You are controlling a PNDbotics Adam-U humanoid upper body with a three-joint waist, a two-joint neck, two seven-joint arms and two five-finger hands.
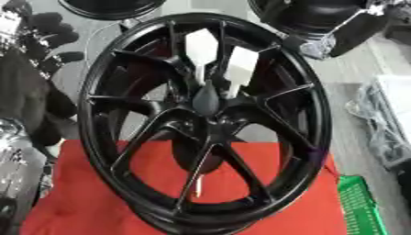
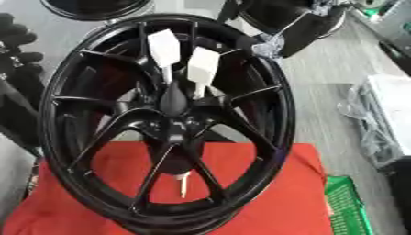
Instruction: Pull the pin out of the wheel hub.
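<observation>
A large black wheel (image 1: 317,133) lies flat over a red cloth (image 1: 80,202), its spokes meeting at a dark hub (image 1: 205,100). Two white pins with flat white heads stick up out of the hub: the left pin (image 1: 202,47) and the right pin (image 1: 241,65). My left hand (image 1: 50,36) shows at the upper left, just outside the rim, fingers spread and holding nothing. My right hand (image 1: 309,45) comes in from the upper right and sits against the rim's top right edge; its grip is hidden. Neither hand touches a pin.
Another black wheel (image 1: 108,8) lies at the far top. A green crate (image 1: 359,206) sits at the lower right beside the cloth. Clear plastic wrapping (image 1: 384,124) lies on the floor at the right. A small white piece (image 1: 198,188) shows low behind the spokes.
</observation>
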